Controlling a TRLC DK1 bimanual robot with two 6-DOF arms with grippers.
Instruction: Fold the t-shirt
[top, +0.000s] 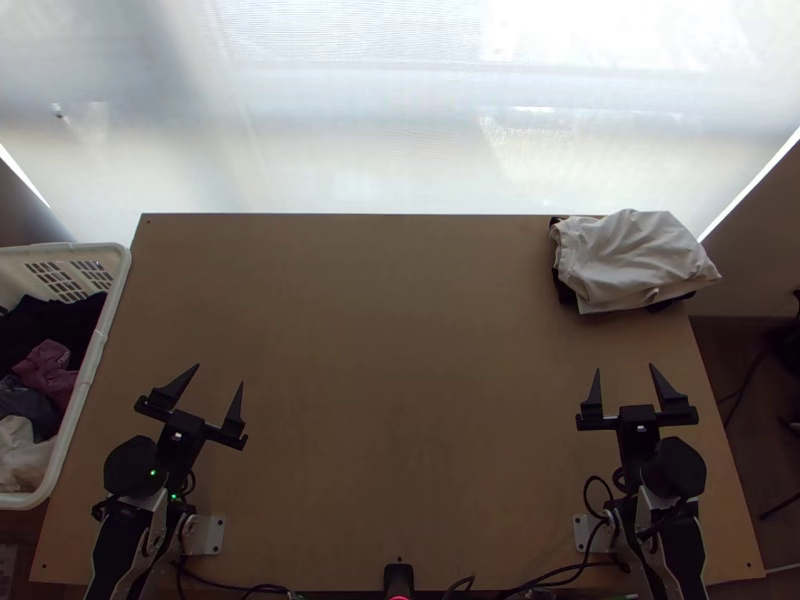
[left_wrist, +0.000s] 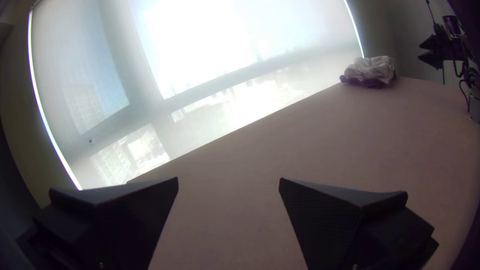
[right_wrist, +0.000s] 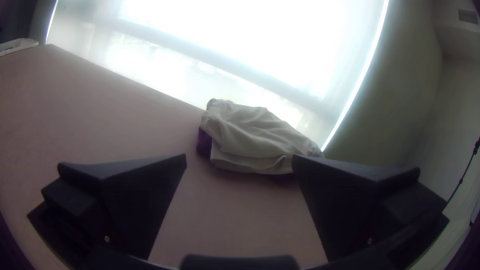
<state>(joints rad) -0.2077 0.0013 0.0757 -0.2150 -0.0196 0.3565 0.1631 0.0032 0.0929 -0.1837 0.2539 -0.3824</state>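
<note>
The pale garment (top: 635, 262) lies at your worktop's (top: 400, 330) far right corner and hides this corner in the top view. It is in a compact, wrinkled heap on a dark cloth (top: 565, 292), of which you see just some edges, so you cannot tell its shape. Whether the pale garment is your t-shirt, you cannot tell. The laundry basket (top: 118, 300), beside the left side, is cut off by the top view's edge; the clothes (top: 48, 370) inside overlap, and a t-shirt is hard to distinguish among them.

The top view gives you both grippers above the near part: the left gripper (top: 219, 375) and the right gripper (top: 625, 368), both with fingers released and wide apart. The right wrist view shows you better the loose folds on the pale garment's side; the left wrist view shows it small and far off.
</note>
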